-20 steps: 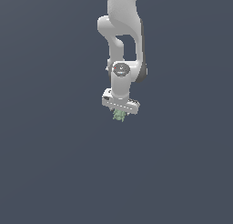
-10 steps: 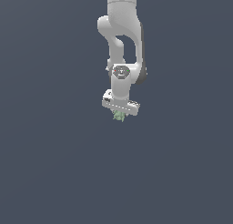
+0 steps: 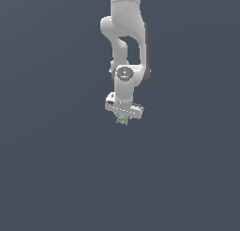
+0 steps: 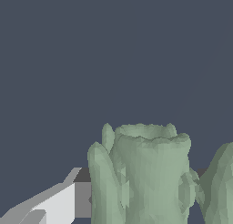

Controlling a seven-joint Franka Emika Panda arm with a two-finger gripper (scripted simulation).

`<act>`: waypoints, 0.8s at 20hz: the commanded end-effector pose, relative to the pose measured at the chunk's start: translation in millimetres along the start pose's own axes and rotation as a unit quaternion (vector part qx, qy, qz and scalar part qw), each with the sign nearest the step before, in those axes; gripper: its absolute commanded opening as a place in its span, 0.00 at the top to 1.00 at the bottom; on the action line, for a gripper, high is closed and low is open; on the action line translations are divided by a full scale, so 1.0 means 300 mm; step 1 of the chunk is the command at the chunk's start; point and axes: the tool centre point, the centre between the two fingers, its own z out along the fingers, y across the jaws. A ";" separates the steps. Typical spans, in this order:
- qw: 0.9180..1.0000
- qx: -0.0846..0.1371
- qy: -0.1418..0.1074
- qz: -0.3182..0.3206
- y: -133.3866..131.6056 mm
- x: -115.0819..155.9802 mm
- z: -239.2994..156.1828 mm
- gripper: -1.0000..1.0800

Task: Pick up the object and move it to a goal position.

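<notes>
A flat, dark slate-blue background fills both views, with no edge or surface line to be made out. Against it the white Panda arm (image 3: pixel 125 42) hangs down from the top of the exterior view, its wrist joint turned toward the camera. Below that sits the gripper (image 3: pixel 123 119) — its white crossbar slightly tilted, lower toward the exterior view's right. The fingers are drawn in on the object (image 3: pixel 123 119), a pale-green lumpy piece that pokes out just under the bar and is narrower than it. In the wrist view the object (image 4: pixel 143 177) looms large, with one white-and-grey finger (image 4: pixel 54 205) pressed against its side. Compared with half a second ago, the arm and its load sit at about the same place in frame — any shift is too small to tell.
</notes>
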 end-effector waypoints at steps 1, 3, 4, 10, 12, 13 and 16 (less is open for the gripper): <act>1.000 0.000 0.000 0.000 0.000 0.000 -0.014 1.00; 1.000 0.000 0.000 0.000 0.001 0.000 -0.033 1.00; 1.000 0.000 0.000 0.000 0.001 -0.001 -0.045 1.00; 1.000 0.000 0.000 0.000 0.004 -0.005 -0.153 1.00; 1.000 0.000 0.000 0.000 0.005 -0.006 -0.202 1.00; 1.000 0.000 0.000 0.000 0.006 -0.007 -0.229 1.00; 1.000 0.000 0.000 0.000 0.009 -0.009 -0.319 1.00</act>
